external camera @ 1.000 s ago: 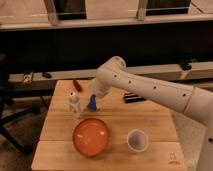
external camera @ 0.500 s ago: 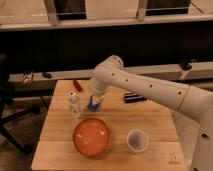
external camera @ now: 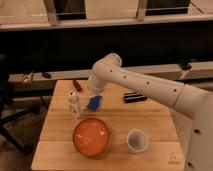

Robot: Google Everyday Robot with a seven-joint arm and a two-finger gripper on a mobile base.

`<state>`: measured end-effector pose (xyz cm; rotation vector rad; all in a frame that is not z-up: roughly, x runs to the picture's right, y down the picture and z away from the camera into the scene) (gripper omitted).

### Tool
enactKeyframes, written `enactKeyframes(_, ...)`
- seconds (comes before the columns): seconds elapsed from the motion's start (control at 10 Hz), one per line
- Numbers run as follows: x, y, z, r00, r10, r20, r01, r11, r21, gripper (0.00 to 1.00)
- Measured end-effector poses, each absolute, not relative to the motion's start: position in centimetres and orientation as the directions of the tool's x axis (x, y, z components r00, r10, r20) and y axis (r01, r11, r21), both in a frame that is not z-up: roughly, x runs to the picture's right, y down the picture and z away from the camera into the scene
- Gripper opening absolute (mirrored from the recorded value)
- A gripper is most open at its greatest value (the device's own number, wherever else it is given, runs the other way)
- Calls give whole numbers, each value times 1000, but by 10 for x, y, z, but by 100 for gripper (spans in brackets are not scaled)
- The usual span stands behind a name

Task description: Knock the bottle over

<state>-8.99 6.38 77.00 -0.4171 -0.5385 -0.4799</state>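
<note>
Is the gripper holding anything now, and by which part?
The bottle is not held: it stands upright beside the gripper. The shut gripper hangs above a blue item; it does not grip that.

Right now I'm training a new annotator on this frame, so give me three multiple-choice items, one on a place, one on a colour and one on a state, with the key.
1. Where is the bottle?
A. On the wooden table, beyond the bowl, near the gripper
B. Inside the bowl
C. On the floor

2. What colour is the bowl?
A. Green
B. Orange
C. White

3. What state is the bottle in?
A. Lying on its side
B. Lifted off the table
C. Standing upright

Key:
1 A: the bottle stands on the tabletop behind the bowl, with the shut gripper just to its right in the picture.
2 B: the bowl's inside and rim are plainly orange.
3 C: the bottle's base is on the table and its top points up, so it is not yet knocked over.
</note>
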Motion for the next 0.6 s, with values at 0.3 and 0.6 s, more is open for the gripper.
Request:
enactKeyframes(0.3, -101, 61, 776, 740, -323, 589, 548, 798, -251, 1)
enactKeyframes(0.6, -118, 58, 783, 720, -329, 612, 569, 784, -248, 1)
